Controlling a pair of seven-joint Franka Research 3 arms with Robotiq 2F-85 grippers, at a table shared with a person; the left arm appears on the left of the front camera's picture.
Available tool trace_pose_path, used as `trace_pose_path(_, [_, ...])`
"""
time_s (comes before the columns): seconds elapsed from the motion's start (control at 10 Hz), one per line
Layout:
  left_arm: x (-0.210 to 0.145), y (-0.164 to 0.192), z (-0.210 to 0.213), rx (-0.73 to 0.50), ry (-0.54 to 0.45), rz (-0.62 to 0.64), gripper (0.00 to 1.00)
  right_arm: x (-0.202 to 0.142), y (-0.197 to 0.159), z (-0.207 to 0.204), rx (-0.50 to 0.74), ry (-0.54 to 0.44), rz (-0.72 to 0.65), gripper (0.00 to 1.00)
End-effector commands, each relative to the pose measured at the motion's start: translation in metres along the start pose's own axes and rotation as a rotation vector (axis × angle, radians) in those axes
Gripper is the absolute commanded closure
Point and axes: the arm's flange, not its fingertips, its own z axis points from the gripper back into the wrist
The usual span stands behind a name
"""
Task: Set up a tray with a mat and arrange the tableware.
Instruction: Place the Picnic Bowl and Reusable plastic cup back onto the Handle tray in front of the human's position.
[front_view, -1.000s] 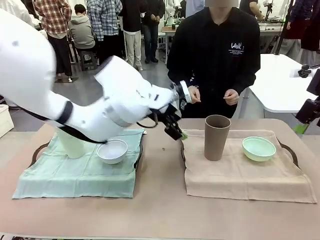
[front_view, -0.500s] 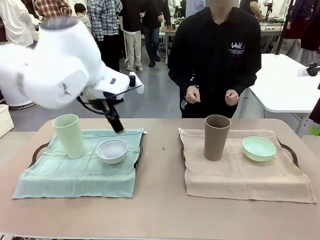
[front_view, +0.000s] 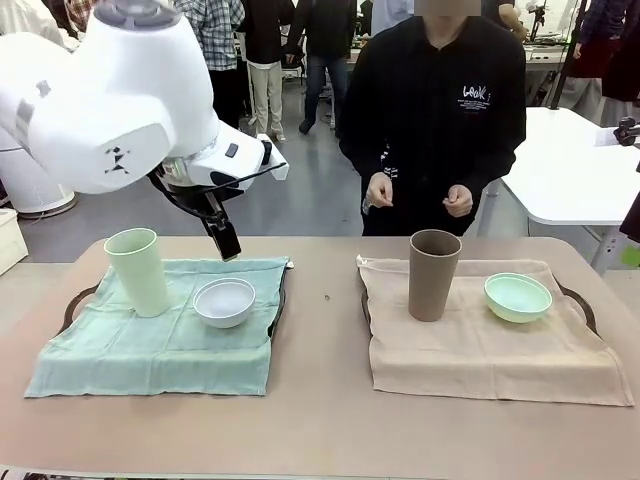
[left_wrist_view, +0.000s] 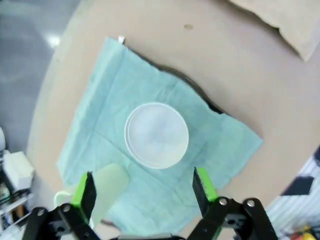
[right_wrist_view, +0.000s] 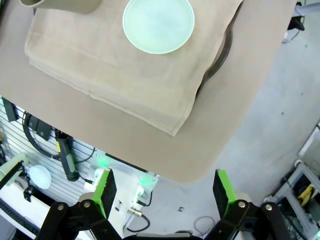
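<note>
The table (front_view: 320, 420) has two trays on it, one by the left edge and one by the right edge. Each tray has a cloth mat laid over it.

The left tray (front_view: 76, 303) has a green mat (front_view: 150, 350). A pale green cup (front_view: 140, 272) stands upright near the back left corner of this mat. A white bowl (front_view: 224, 302) sits just beside the cup, closer to the middle of the table. The bowl and the cup are not touching.

The right tray (front_view: 580, 303) has a tan mat (front_view: 480, 350). A brown cup (front_view: 434, 275) stands upright near the back left part of this mat. A mint green bowl (front_view: 518, 297) sits to its right, a little apart from it.

The left gripper (front_view: 226, 242) hangs in the air above the back edge of the green mat, behind the white bowl. Its two fingers are spread wide and hold nothing. In the left wrist view, the left gripper (left_wrist_view: 144, 187) looks down on the white bowl (left_wrist_view: 156, 135), with the pale green cup (left_wrist_view: 107, 187) lying close to one finger in the picture.

The right gripper (right_wrist_view: 165, 192) is by the table's near right corner, high up. Its fingers are spread wide too, and nothing is between them. It looks down on the mint green bowl (right_wrist_view: 158, 25) on the tan mat (right_wrist_view: 115, 75).

A person (front_view: 430, 110) in a black shirt stands at the far edge of the table with both hands held up in front.
</note>
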Motion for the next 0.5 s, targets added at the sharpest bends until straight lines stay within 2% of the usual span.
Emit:
trace_pose_path(0.0, [-0.005,0.000,-0.001,-0.025,-0.033,-0.020,0.00,0.000,0.000,-0.001,0.000,0.001,0.000,0.00])
trace_pose_path(0.1, [0.000,0.000,0.000,0.000,0.000,0.000,0.00,0.000,0.000,0.000,0.000,0.000,0.000,0.00])
trace_pose_path(0.2, [-0.017,0.034,0.012,-0.269,-0.171,0.255,0.00,-0.001,0.004,0.006,0.123,-0.009,0.018,0.00])
trace_pose_path(0.3, [-0.060,0.062,0.050,-0.385,-0.277,0.362,0.00,-0.015,-0.002,0.014,0.208,-0.039,-0.007,0.00])
trace_pose_path(0.4, [-0.114,0.088,0.086,-0.464,-0.319,0.440,0.00,-0.031,-0.015,0.020,0.346,-0.078,-0.040,0.00])
